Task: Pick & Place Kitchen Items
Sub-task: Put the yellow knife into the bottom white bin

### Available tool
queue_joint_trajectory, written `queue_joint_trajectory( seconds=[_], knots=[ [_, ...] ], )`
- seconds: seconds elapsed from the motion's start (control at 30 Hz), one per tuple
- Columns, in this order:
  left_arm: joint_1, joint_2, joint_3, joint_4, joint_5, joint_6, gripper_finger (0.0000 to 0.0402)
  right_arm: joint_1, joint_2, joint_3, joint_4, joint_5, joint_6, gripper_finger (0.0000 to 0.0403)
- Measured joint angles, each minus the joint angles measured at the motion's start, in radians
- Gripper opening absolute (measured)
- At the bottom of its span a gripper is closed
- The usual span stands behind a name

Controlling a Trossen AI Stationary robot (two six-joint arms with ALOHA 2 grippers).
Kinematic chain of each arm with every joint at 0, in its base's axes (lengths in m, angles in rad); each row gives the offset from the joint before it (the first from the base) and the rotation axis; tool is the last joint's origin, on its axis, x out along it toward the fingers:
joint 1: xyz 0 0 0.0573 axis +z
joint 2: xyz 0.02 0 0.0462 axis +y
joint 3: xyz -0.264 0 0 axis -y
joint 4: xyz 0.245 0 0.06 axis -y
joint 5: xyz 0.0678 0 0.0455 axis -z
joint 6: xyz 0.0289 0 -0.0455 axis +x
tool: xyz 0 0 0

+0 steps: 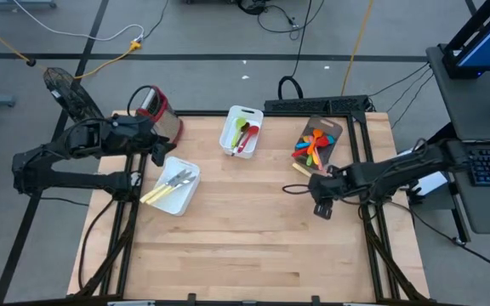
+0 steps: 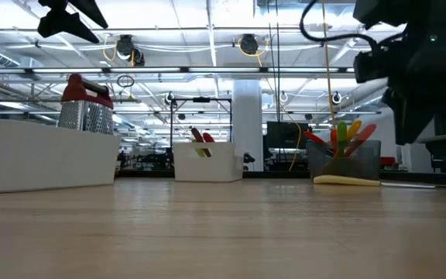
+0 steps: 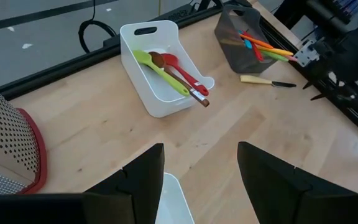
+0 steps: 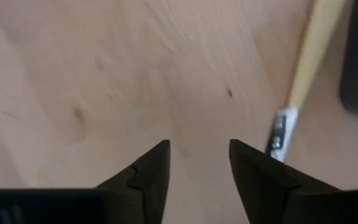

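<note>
The left end effector point(image 1: 162, 153) hangs over the surface's far-left part, high above the near-left white tray point(image 1: 174, 189), its two fingers spread wide with nothing between them. Beside it, at the far-left corner, stands the metal grater point(image 1: 158, 110) with its red top. The tray under that end effector holds cream-handled cutlery point(image 1: 170, 185), laid diagonally.

Toward the middle of the far edge sits a second white tray point(image 1: 242, 131), holding a green spatula point(image 1: 239, 136), a red spoon point(image 1: 249, 138) and a brown wooden spoon point(image 3: 178, 78), the last one's tip sticking out over the tray's rim.

Near the far-right corner a dark translucent bin point(image 1: 320, 140) carries a bunch of coloured utensils point(image 1: 313, 146) in red, orange, blue and green. A cream-handled knife point(image 3: 267, 81) lies flat on the wood just beside the bin, on its near side.

The right end effector point(image 1: 321, 206) hovers by the right edge, near that knife, pointing down at bare wood. Its fingers point(image 4: 148, 171) stand apart and hold nothing; the knife's handle and blade base point(image 4: 297, 93) lie just beside them.
</note>
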Motion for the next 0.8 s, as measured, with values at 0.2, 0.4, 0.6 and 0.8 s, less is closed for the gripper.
queue_joint_trajectory(
  seconds=[0.2, 0.4, 0.6, 0.8],
  knots=[
    [0.0, 0.0, 0.0, -0.001, 0.0, 0.004, 0.0209, 0.0, 0.03, -0.012, -0.051, 0.006, 0.125, 0.0183],
    [0.0, 0.0, 0.0, -0.002, 0.001, -0.001, 0.0209, -0.014, 0.035, -0.078, -0.027, 0.041, 0.31, 0.0185],
    [0.0, 0.001, 0.0, -0.002, 0.001, -0.002, 0.0209, -0.062, 0.035, -0.137, -0.011, 0.05, 0.417, 0.0185],
    [0.0, 0.001, 0.0, -0.002, 0.002, -0.004, 0.0209, -0.105, 0.035, -0.188, 0.058, 0.025, 0.4, 0.0185]
  ],
)
